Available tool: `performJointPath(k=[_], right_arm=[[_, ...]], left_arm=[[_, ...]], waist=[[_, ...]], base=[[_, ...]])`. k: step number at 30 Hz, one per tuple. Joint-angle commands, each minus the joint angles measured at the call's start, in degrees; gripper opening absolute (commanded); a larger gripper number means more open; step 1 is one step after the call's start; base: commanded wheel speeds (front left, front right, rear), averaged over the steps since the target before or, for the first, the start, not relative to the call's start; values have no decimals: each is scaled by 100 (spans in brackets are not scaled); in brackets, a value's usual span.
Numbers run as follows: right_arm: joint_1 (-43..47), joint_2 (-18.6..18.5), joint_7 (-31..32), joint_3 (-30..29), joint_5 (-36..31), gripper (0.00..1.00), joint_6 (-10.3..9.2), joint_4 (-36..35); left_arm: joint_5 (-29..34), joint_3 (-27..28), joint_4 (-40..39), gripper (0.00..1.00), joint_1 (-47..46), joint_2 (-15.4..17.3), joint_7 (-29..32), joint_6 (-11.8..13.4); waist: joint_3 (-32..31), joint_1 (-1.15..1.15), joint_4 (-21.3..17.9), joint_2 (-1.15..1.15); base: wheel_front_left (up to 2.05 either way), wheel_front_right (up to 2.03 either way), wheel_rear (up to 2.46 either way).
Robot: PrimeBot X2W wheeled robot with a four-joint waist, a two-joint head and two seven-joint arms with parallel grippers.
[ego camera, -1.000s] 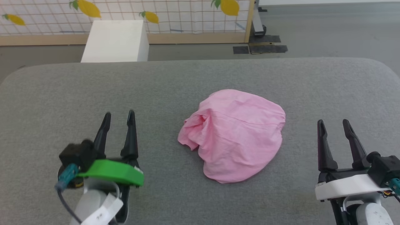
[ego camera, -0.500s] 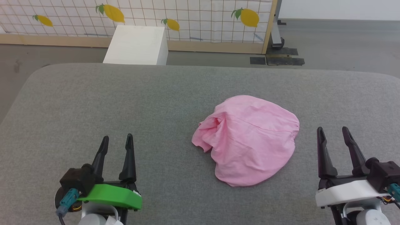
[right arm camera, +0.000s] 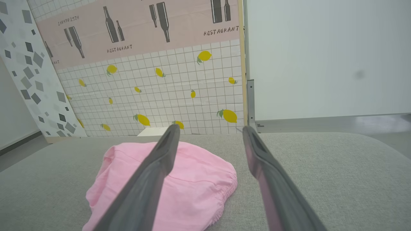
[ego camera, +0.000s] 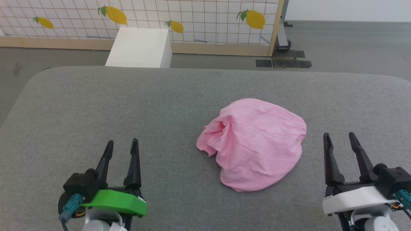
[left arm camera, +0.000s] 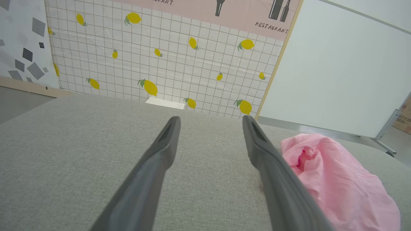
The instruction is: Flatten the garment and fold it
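The garment (ego camera: 253, 142) is a light pink crumpled heap lying right of centre on the grey padded table (ego camera: 128, 106), with a bunched fold on its left side. My left gripper (ego camera: 121, 145) stands open near the front left, well left of the garment and apart from it. My right gripper (ego camera: 339, 138) stands open at the front right, just right of the garment's edge and not touching it. In the left wrist view the garment (left arm camera: 337, 179) lies right of the left gripper (left arm camera: 210, 120). In the right wrist view the garment (right arm camera: 192, 186), its gathered edge showing, lies left of and behind the right gripper (right arm camera: 210, 130).
A white box (ego camera: 139, 47) stands on the floor beyond the table's far edge. Behind it runs a tiled panel with lemon prints (ego camera: 192, 19) in a wooden frame. Dark floor plates (ego camera: 284, 62) lie at the far right. Bare table surface spreads left of the garment.
The head camera tilted and shifted, so the whole picture moved over the last second. The left gripper sits lower in the view. The garment lies unchanged; both grippers stay open.
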Motion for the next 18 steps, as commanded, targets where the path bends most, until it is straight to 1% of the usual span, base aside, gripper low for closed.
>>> performJointPath(k=[1,8,11,13,15,17,18], right_arm=[[24,-6,-24,19,22,100,-10,21],[5,-6,-41,18,28,100,-10,51],[-2,-6,-46,26,35,100,-10,50],[-14,-6,-48,22,33,100,-10,34],[-43,-6,-44,18,28,100,-10,13],[-79,-6,-39,25,30,100,-10,-4],[-95,-6,-37,37,35,100,-10,-10]], left_arm=[[24,0,10,100,71,-31,-20,-29],[3,-43,35,100,72,-32,-20,-33],[-10,-167,-3,100,-20,-32,-20,-34],[-17,-431,-38,100,-210,-32,-20,-37],[-13,-867,3,100,-458,-32,-20,-40],[-31,-1440,177,100,-734,-32,-20,-42],[-42,-1829,318,100,-891,-32,-11,-42]], waist=[[5,0,-6,0],[8,0,-26,0],[21,0,-39,0],[53,0,-51,0],[111,0,-92,0],[170,0,-159,0],[211,0,-215,0]], base=[[0,0,0],[0,0,0],[0,0,0],[0,0,0],[0,0,0],[0,0,0],[0,0,0]])
